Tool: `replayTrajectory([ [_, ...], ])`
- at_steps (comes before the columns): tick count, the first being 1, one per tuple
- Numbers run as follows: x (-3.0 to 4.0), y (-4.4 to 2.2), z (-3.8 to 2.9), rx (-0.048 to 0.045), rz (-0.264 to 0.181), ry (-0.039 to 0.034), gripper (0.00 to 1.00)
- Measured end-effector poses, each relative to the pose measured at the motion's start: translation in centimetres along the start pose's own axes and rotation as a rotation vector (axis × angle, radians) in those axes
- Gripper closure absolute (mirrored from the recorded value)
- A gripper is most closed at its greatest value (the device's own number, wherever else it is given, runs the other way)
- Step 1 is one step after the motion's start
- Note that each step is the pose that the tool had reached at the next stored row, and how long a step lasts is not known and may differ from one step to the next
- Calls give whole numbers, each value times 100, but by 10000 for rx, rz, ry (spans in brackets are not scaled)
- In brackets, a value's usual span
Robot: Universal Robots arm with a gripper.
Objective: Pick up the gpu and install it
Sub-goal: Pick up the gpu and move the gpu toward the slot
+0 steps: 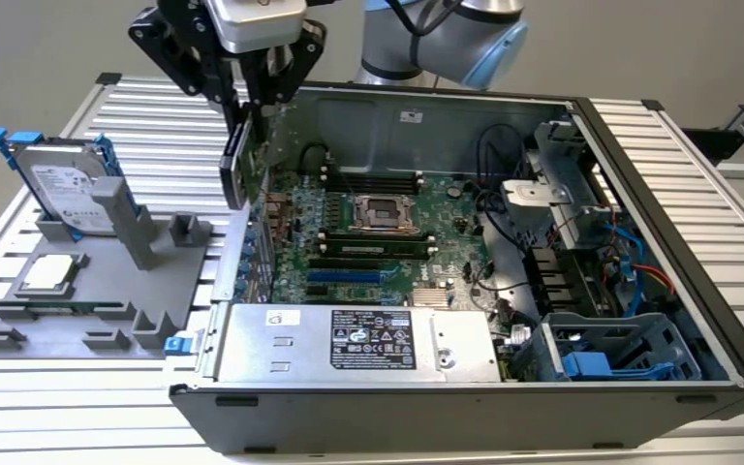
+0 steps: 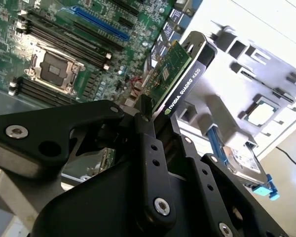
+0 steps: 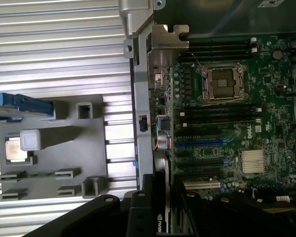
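Clasping gpu (image 1: 233,170), pincer (image 1: 249,111) hiding its top.

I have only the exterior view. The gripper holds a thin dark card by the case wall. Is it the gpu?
Observer: Yes. In the second wrist view the gpu shows its green board face, clamped in the gripper.
Operator: To which side does the green face look?
Observer: Toward the motherboard; its black edge is toward the hard drive.
Operator: Is it lined up with a slot?
Observer: Not by the first wrist view: its edge lies across the blue slot, not along it.
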State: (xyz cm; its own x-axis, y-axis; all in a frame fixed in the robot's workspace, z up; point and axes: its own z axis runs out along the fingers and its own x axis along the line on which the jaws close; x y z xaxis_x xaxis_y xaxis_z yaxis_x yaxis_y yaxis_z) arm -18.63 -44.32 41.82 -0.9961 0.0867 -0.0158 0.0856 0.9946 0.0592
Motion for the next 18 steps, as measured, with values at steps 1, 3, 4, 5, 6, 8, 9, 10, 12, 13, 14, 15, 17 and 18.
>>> replayTrajectory([
  [1, -7, 1, 0, 0, 0, 0, 100],
  [3, -23, 5, 1, 0, 0, 0, 100],
  [4, -31, 7, 1, 0, 0, 0, 100],
  [5, -38, 10, 1, 0, 0, 0, 100],
  [6, -44, 12, 2, 0, 0, 0, 100],
  [8, -57, 18, 2, 0, 0, 0, 100],
  [9, -66, 20, 2, 0, 0, 0, 100],
  [10, -76, 23, 3, 0, 0, 0, 100],
  [12, -95, 29, 3, 0, -1, 0, 100],
  [13, -104, 32, 4, 0, 0, 0, 100],
  [14, -113, 35, 4, 0, 0, 0, 100],
  [15, -123, 38, 4, 1, -1, 1, 100],
  [17, -140, 43, 5, 0, 0, 0, 100],
  [18, -148, 45, 5, 0, 0, 0, 100],
])
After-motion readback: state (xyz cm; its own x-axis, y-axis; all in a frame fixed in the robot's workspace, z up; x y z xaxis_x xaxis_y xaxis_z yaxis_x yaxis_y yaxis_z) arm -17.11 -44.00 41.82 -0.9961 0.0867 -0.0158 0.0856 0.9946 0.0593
